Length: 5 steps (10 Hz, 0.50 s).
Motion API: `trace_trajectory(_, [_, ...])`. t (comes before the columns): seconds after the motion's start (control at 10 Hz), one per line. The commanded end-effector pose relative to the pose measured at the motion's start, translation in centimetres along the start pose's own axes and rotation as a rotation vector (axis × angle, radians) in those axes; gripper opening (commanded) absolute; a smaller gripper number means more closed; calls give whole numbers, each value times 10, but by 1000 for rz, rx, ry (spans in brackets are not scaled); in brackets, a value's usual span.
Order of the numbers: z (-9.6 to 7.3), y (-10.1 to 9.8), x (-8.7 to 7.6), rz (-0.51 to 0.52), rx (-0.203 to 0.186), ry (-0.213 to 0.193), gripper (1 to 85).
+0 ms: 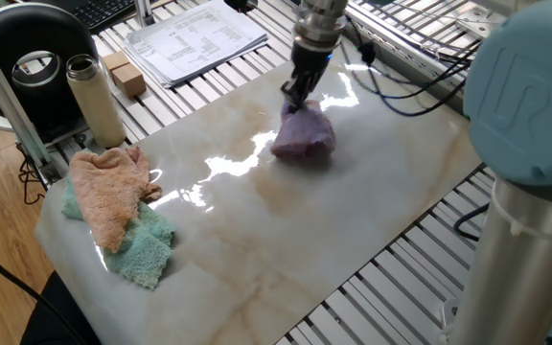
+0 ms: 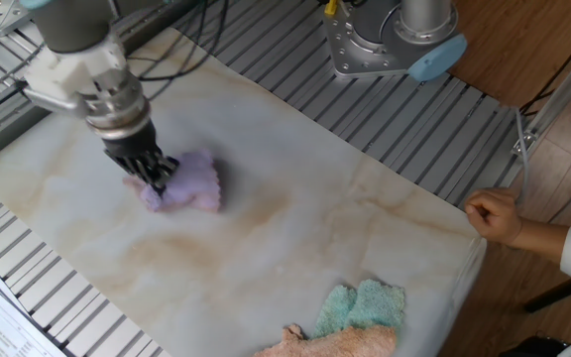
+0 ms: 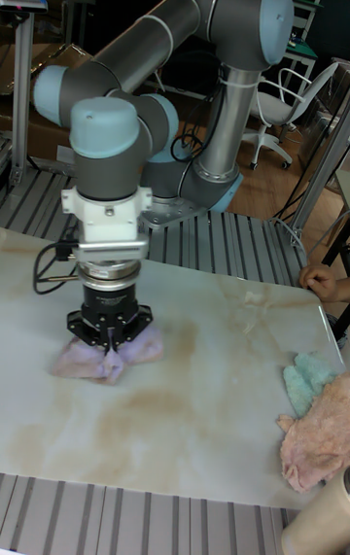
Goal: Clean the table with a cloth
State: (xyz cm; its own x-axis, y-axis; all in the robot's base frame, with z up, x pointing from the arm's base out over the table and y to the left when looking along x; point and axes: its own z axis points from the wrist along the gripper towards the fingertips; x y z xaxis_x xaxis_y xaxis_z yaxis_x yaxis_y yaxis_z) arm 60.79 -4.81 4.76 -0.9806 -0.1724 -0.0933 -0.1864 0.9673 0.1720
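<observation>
Gripper (image 2: 153,175) vertical, fingers seemingly clamped on purple cloth (image 2: 186,185) over table (image 2: 365,238).

Wooden floor (image 2: 523,40), office chair (image 3: 275,106)

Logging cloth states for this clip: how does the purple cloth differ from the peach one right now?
The purple cloth is pinched by the tool and held up over the marble table near the robot's end; the peach cloth lies untouched at the far end. The purple cloth hangs from the tool, while the peach cloth is draped over a teal cloth. The purple cloth looks smaller and bunched; the peach one spreads longer. Both look fluffy.
</observation>
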Motion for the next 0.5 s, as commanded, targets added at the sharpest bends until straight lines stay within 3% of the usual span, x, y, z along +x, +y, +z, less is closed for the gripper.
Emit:
trace_trajectory(0.0, [-3, 58, -17, 86, -15, -9, 13])
trace_trajectory(0.2, [-6, 68, -24, 83, -47, -30, 13])
trace_trajectory(0.3, [-9, 56, -23, 61, -23, -23, 13])
trace_trajectory(0.4, [-17, 24, -20, -12, 28, -4, 13])
